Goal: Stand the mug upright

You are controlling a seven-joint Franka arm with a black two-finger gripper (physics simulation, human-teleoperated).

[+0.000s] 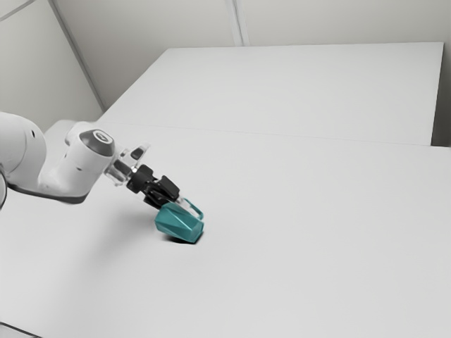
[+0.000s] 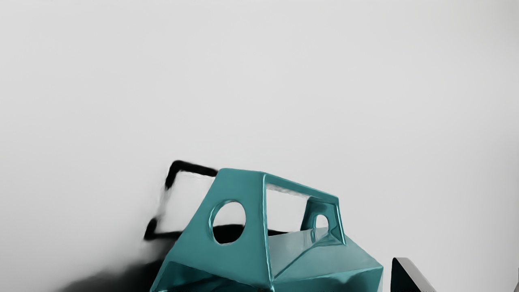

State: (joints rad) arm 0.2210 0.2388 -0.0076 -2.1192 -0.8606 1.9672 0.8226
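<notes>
From the exterior view's left, your arm reaches in over the white table, angling down to the black gripper, which is right at the mug. You have it open: in the wrist view one fingertip stands out to the side, apart from the mug's wall, while the other is hidden, so you can't tell the full spread, and nothing is clamped. Next along, the teal mug lies on its side on the table, the only container you have here; its inside is out of sight, so you can't tell whether it holds anything. Its long axis slants from the exterior view's upper left to its lower right, and you can't tell which end is the mouth. Farthest right, the handle runs along the mug's upper side, lengthwise with the body, close by your gripper
</notes>
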